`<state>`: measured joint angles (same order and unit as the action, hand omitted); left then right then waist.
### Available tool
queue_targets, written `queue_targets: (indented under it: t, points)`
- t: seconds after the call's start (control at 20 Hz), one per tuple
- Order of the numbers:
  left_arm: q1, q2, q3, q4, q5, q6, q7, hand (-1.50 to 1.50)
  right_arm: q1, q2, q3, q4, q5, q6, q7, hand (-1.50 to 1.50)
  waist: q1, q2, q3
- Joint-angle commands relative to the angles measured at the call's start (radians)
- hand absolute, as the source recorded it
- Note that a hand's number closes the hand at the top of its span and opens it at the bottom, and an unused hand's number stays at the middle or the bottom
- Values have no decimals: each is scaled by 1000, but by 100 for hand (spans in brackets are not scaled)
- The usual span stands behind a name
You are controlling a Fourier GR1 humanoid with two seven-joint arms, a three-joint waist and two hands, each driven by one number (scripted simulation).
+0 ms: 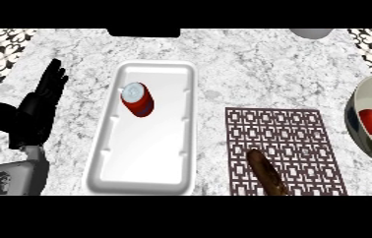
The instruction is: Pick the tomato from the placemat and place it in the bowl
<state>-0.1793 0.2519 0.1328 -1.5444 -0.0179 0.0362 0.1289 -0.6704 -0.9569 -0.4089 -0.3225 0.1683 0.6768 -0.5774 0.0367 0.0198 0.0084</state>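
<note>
The patterned brown placemat [291,133] lies at the lower right of the marble counter. No tomato shows on it; a brown elongated object [266,173] lies at its lower left. The white bowl [357,97] is cut off by the right edge, and a red rounded thing [366,119] shows inside it, only partly in view. My left hand [44,102] stays at the far left, open with its fingers pointing up, holding nothing. My right hand does not show.
A long white tray [170,178] stands left of centre with a red can [137,100] standing in its upper part. A grey round object [312,33] sits at the back right, and a black object [143,32] at the back edge.
</note>
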Motion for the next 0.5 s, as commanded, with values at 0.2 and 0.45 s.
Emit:
queue_targets:
  t: [0.2, 0.45]
  points:
    - [6, -7, -1, 0, -4, 6, -8, 0, 29, -96, -47, 58, -86, 286, -51, -150, -7, 8, 7]
    - [22, 8, 15, -15, 6, -3, -11, 0, 40, -96, -70, 54, -148, 361, 15, -150, -5, 1, 11]
